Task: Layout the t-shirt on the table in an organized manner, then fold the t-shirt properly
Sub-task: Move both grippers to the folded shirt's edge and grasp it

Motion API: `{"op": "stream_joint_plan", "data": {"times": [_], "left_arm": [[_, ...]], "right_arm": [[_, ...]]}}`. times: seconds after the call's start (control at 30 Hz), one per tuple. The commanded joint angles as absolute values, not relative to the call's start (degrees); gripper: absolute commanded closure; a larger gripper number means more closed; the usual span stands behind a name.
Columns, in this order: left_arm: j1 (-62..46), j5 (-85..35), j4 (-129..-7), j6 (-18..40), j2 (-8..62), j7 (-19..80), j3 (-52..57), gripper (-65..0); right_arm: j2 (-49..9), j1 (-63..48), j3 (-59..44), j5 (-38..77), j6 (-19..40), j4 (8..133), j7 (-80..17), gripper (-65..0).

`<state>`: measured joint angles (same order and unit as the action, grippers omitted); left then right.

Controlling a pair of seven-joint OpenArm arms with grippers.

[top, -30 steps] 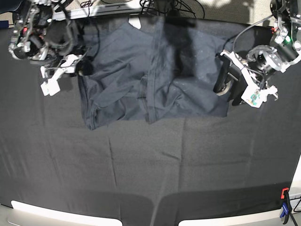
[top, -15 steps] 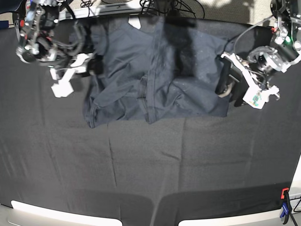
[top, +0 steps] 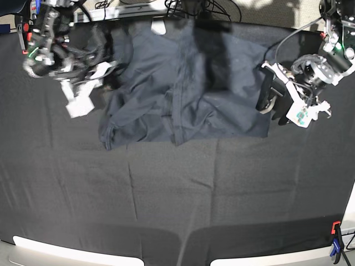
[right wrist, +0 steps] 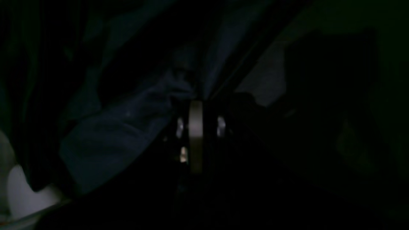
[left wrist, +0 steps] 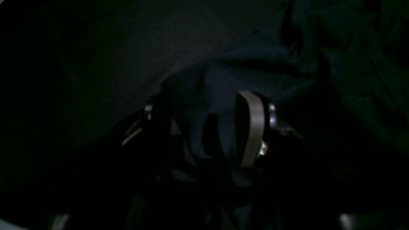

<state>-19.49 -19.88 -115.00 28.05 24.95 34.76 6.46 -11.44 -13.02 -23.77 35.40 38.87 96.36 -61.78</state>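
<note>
The dark navy t-shirt lies rumpled, with folds through its middle, on the far half of the black table. My right gripper is at the shirt's left edge. In the right wrist view this gripper is shut on a bunched fold of the t-shirt. My left gripper sits at the shirt's right edge. The left wrist view shows it open, with the t-shirt reaching in between its pale pad and the dark opposite finger.
Cables run along the table's far edge, just past the shirt's white neck label. A red and blue clamp grips the near right corner. Pale edging shows along the front.
My right gripper has moved right onto the shirt's left edge and closed on it, pushing that edge inward. The left gripper stays open at the right edge, almost unmoved.
</note>
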Motion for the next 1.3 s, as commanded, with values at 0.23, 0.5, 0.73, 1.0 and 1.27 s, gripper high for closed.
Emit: {"op": "stream_joint_plan", "data": {"times": [0.23,0.5,0.73,1.0,1.27], "left_arm": [[-19.0,-20.4,-115.8,27.8,25.6,33.4,6.8,-29.0],[-19.1,-13.4,-115.8,25.0,25.6,34.1,7.6,-29.0],[-19.1,-13.8,-115.8,24.9,25.6,34.3,18.7,-29.0],[-19.1,-25.7,-115.8,25.1,25.6,34.7,36.0,-29.0],[-19.1,-28.2,-115.8,25.1,25.6,35.6,40.1,-29.0]], "right_arm": [[-10.7,-12.4,-26.0,41.6,39.2,109.5,-64.8,0.0],[-1.0,-12.5,-10.1,42.7,38.4,117.1,-65.2,0.0],[6.2,-12.4,9.2,26.1,34.3,117.0,-57.6,0.0],[9.0,-12.3,23.0,14.6,31.2,112.1,-48.1,0.0],[9.0,-7.0,32.8,14.8,29.9,100.9,-41.7,0.0]]}}
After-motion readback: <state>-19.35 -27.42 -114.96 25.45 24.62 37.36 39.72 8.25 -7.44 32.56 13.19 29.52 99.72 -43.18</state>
